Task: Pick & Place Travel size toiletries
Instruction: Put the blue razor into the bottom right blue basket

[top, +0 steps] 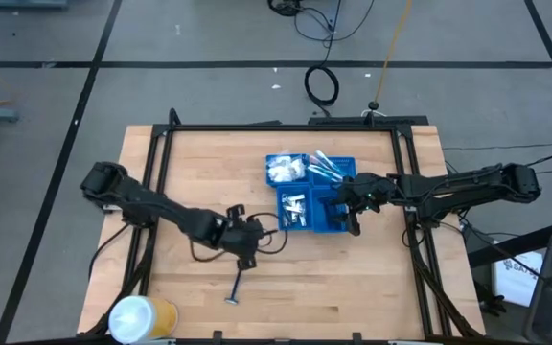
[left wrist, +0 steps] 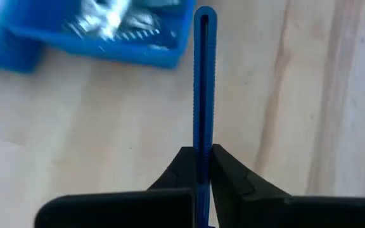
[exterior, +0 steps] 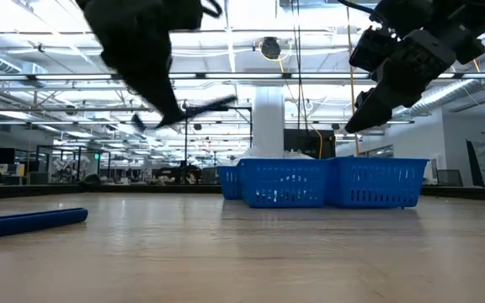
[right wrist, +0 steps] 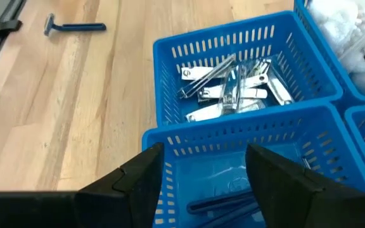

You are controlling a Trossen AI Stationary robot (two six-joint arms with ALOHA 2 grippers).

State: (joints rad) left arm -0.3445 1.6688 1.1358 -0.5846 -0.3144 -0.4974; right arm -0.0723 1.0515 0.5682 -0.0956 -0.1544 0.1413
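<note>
My left gripper (top: 250, 240) (exterior: 173, 114) hangs above the table's middle, shut on a dark blue razor-like stick (left wrist: 203, 76) (exterior: 200, 107). A second blue razor (top: 236, 287) (right wrist: 75, 27) (exterior: 28, 223) lies flat on the wood near the front edge. The blue compartment tray (top: 300, 230) (exterior: 327, 181) stands right of centre. It holds silver clippers (right wrist: 233, 88), a white packet (top: 284, 171) and dark blue sticks (right wrist: 224, 204). My right gripper (top: 353, 206) (right wrist: 201, 171) hovers open over the tray's near right compartment, touching nothing. My left gripper pinches the blue stick's ribbed handle (left wrist: 203, 142) between its two fingers, at one end of the handle. The fingers slant down from the table's left side. The stick reaches out past the fingertips and is lifted clear of the table, close to level in the low view.
A big white-and-yellow roll (top: 142, 316) stands at the table's near left corner. A black frame (top: 257, 127) borders the tabletop. Bare wood (top: 353, 287) lies between the tray and the front edge.
</note>
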